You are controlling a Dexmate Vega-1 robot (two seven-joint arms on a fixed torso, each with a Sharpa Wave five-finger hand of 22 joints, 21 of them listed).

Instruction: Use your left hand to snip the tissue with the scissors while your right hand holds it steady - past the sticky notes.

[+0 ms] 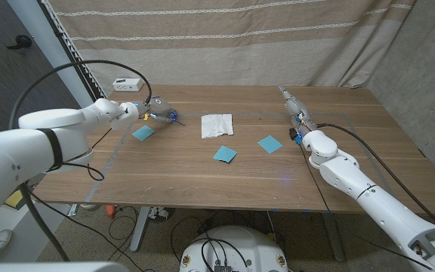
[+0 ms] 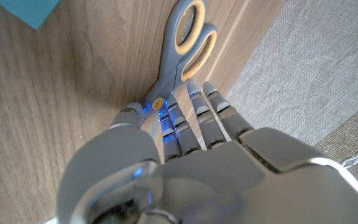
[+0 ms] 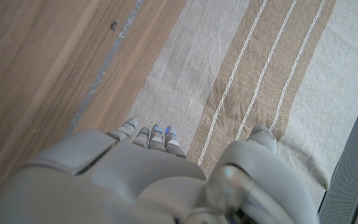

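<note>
Evidently the left hand point(image 2: 185, 155) holds the scissors point(image 2: 182, 53) tilted on edge, its fingers point(image 2: 194, 109) straight and close together, gripping near the pivot. The tissue point(image 1: 217, 125) lies beyond the sticky notes point(image 1: 224, 154), untouched. The right hand point(image 1: 297, 113) waits well apart, holding nothing, fingers extended.

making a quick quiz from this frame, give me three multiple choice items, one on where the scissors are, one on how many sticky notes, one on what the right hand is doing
1. Where are the scissors?
A. on the tissue
B. in the left hand, near the table's far left
C. by the right hand

2. How many blue sticky notes lie on the table?
A. one
B. three
C. five

3. What is the right hand doing?
A. pressing down the tissue
B. holding scissors
C. holding nothing, apart from the tissue

Answers: 1 B, the left wrist view shows the handles just past the fingertips. 2 B, the head view shows three. 3 C, it sits at the far right with bare wood between.
</note>
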